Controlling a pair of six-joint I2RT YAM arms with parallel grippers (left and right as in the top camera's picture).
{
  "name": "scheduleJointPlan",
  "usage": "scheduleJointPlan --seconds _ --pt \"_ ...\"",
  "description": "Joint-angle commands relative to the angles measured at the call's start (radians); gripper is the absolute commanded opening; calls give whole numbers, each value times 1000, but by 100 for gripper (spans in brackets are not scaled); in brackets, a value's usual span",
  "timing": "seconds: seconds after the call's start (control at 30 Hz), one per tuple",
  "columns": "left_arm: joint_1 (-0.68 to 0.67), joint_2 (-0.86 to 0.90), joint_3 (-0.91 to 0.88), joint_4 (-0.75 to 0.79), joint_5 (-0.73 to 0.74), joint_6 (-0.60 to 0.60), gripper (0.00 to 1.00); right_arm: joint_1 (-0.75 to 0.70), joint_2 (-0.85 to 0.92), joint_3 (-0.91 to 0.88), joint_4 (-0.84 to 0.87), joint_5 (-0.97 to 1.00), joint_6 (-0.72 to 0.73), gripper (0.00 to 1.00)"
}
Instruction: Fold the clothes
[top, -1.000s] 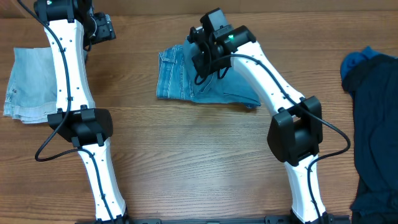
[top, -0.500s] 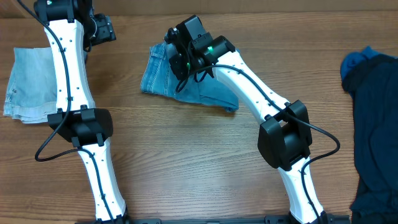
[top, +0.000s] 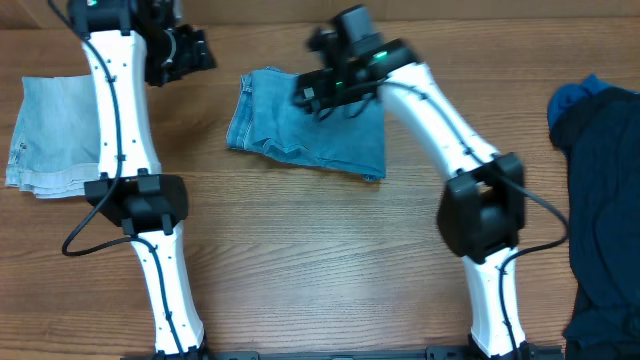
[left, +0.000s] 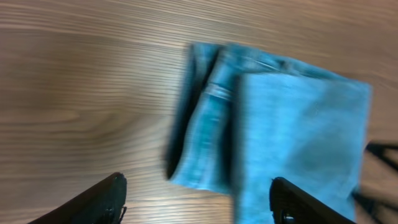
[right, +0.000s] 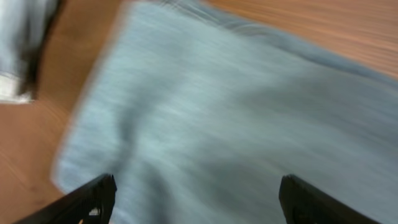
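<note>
A: Location of folded jeans (top: 305, 128)?
B: Flat on tabletop (top: 330, 260), near far edge, centre. Paler denim piece (top: 48, 130) folded at left edge. Dark navy garment (top: 605, 200) heaped at right edge.
A: Right gripper (top: 314, 92)?
B: Over jeans' far side, jaws spread wide, nothing pinched. Wrist view blurred.
A: Left gripper (top: 193, 55)?
B: Near far edge, between the 2 denim pieces, apart from both. Jaws spread, nothing between.
</note>
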Motion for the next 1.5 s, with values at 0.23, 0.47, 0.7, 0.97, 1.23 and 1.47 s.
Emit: scheduleJointPlan --seconds 0.23,0.47,0.7,0.97,1.23,1.47 --pt "-134 -23 -285 151 100 -3 82 -278 -100 15 -307 209 -32 92" --pt "-143 -23 -457 296 136 -43 69 -359 -100 15 -342 209 -41 93" --pt "-151 -23 -462 332 282 -40 25 -378 -100 15 -346 217 -58 93" --pt "-164 -23 -416 335 280 20 4 -378 -100 15 -346 251 -58 93" --pt "-180 -23 -323 333 202 103 4 -378 -100 15 -345 250 -58 92" --pt "-184 -23 -322 351 7 111 4 -378 -100 15 -342 250 -58 92"
